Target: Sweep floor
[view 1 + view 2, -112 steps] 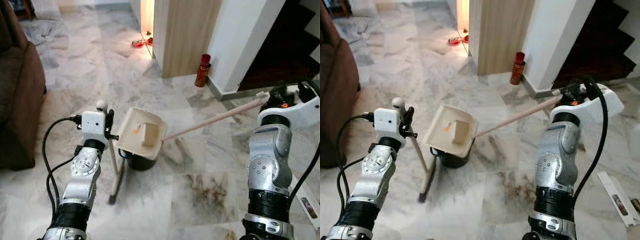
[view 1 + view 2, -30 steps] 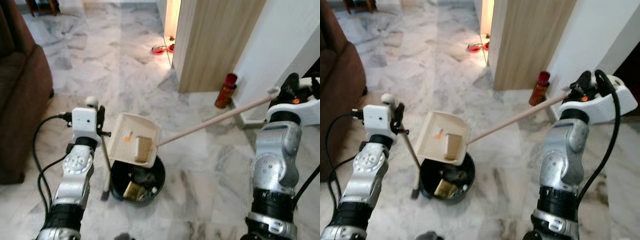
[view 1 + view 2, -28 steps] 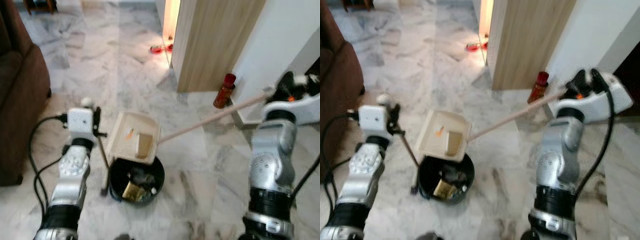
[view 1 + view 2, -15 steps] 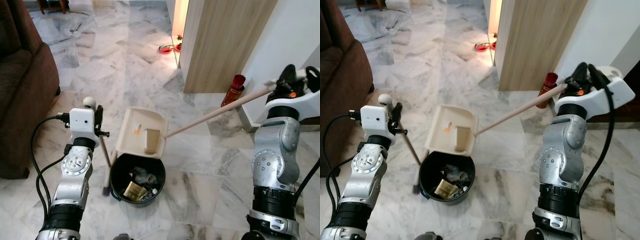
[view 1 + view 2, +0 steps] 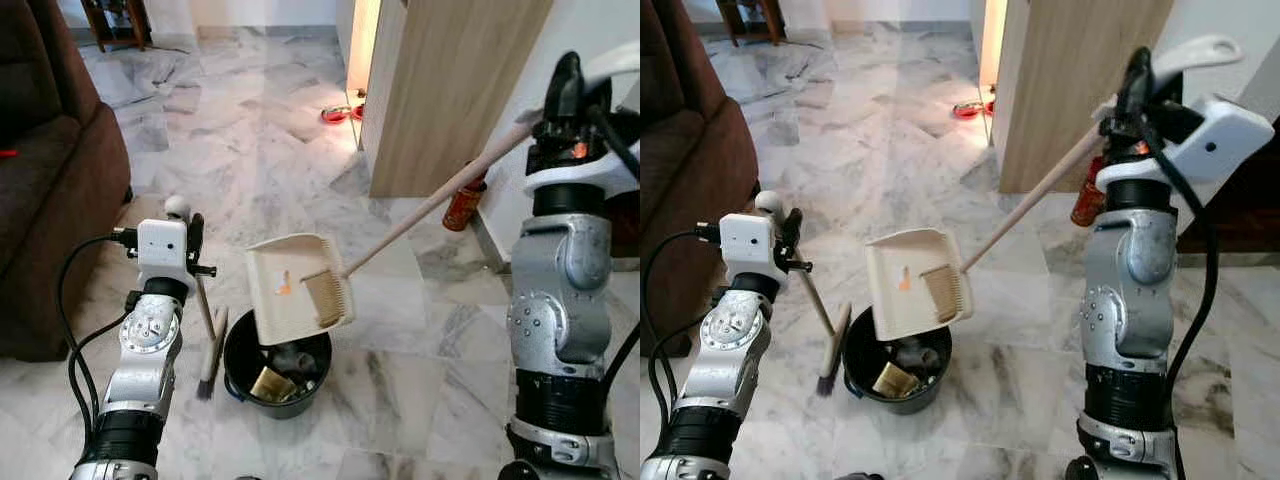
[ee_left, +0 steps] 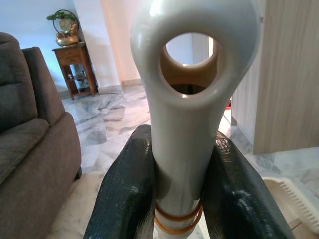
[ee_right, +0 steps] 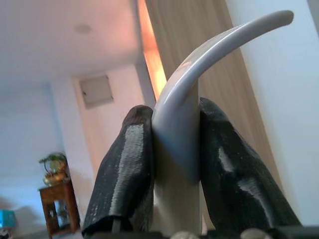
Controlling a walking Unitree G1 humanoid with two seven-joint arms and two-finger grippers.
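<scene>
A cream dustpan (image 5: 297, 290) hangs steeply tilted over a black bin (image 5: 278, 372) that holds rubbish. An orange scrap (image 5: 284, 290) and a tan piece (image 5: 325, 292) lie in the pan. Its long wooden handle (image 5: 440, 195) rises to my right gripper (image 7: 175, 144), which is shut on the handle's hooked end, held high near the wooden wall. My left gripper (image 6: 179, 164) is shut on the white ringed top of the broom handle (image 6: 192, 99). The broom's brush head (image 5: 210, 352) rests on the floor just left of the bin.
A brown sofa (image 5: 40, 190) fills the left side. A wooden wall panel (image 5: 450, 80) and white wall stand to the right, with a red bottle (image 5: 462, 205) at their foot. Red bowls (image 5: 336, 115) lie further back. Marble floor lies open ahead.
My right arm has lifted the handle's end much higher, tipping the dustpan steeper over the bin. The tan piece has stayed in the same place in the pan. The broom stays beside the bin.
</scene>
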